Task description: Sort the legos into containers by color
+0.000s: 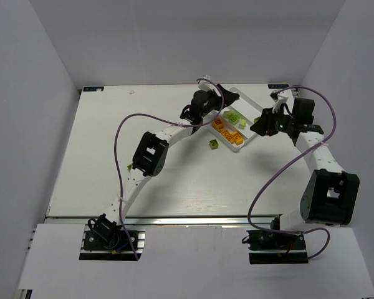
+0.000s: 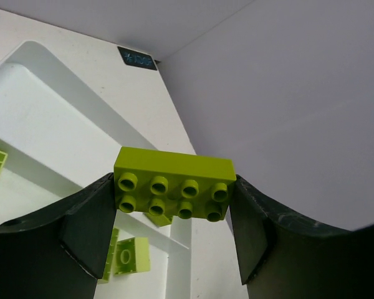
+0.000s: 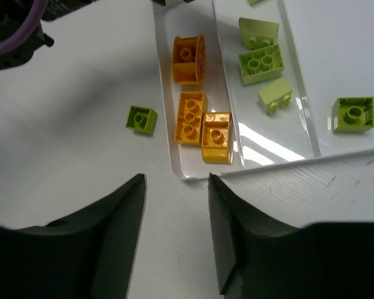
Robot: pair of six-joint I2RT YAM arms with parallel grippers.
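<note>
Lime brick [image 2: 173, 180] pinched in my left claw [image 2: 172, 208], tray [image 2: 37, 118] beneath. Lower it close to the green legos [image 2: 126, 256] below before spreading.

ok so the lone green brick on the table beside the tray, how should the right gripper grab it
Probably pinch the green brick across two opposite side walls, from straight above. It sits upside down on the table, clear of the tray wall, so the open right gripper has room on both sides.
</note>
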